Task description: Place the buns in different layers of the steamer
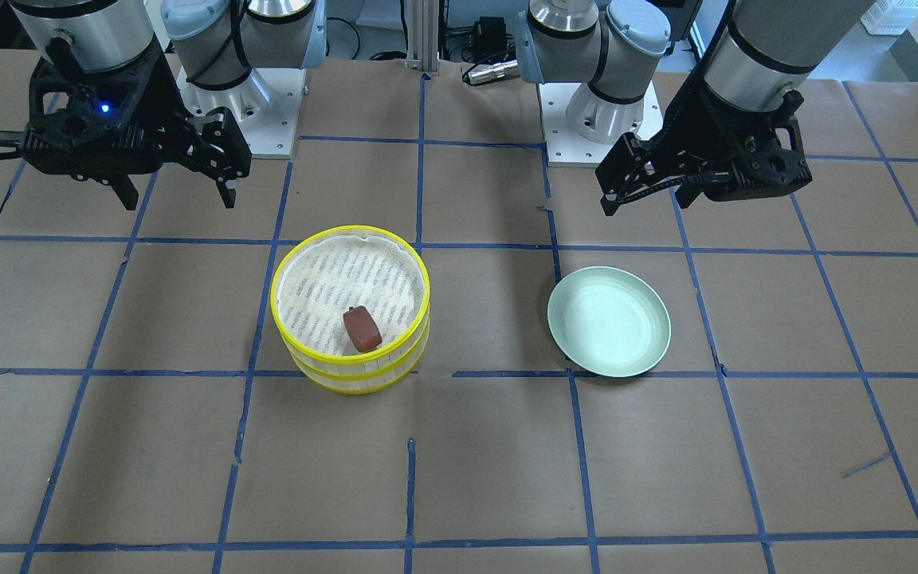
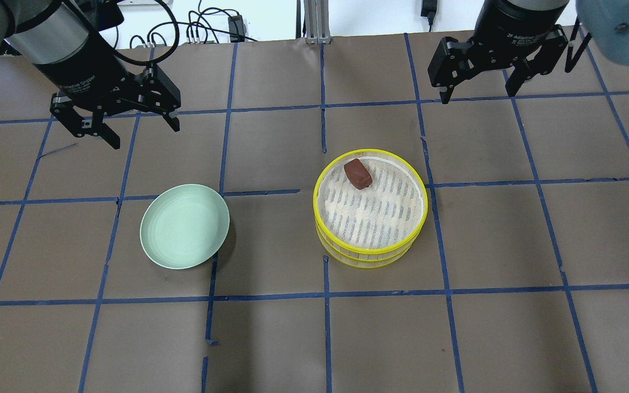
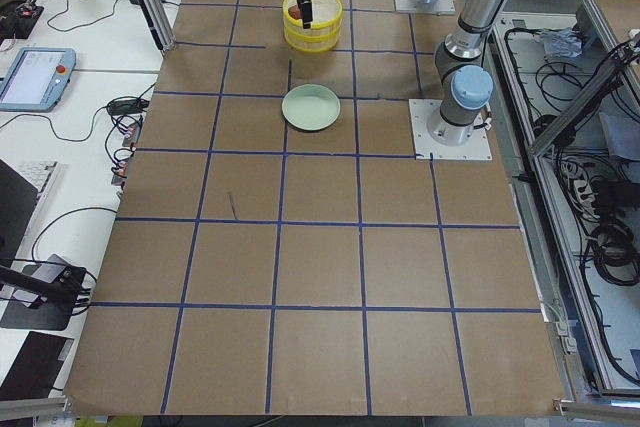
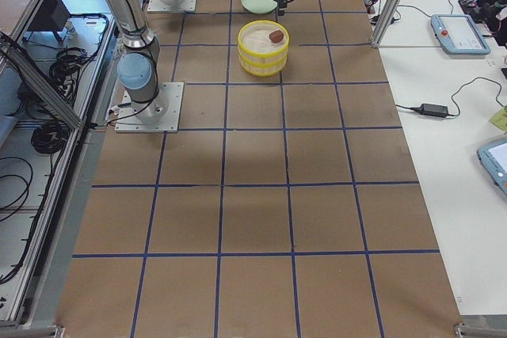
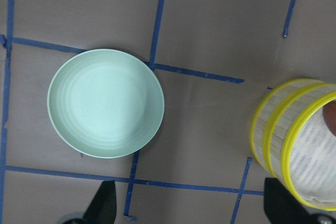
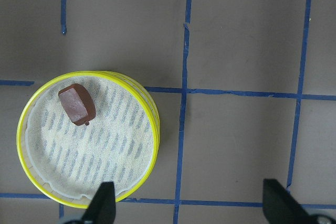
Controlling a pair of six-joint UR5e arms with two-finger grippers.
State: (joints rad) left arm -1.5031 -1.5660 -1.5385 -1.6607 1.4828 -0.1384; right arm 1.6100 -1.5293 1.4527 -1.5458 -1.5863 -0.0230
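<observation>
Brown table (image 2: 314, 338), blue tape (image 2: 326, 327), stacked steamer (image 2: 369, 255).

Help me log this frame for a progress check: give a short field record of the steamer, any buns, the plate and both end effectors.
steamer: top tray stacked on lower tray
reddish-brown bun: in top tray, near its rim
white bun: not visible
plate: pale green, apart from the stack
left end effector: open, raised, holding nothing
right end effector: open, raised, holding nothing
</observation>
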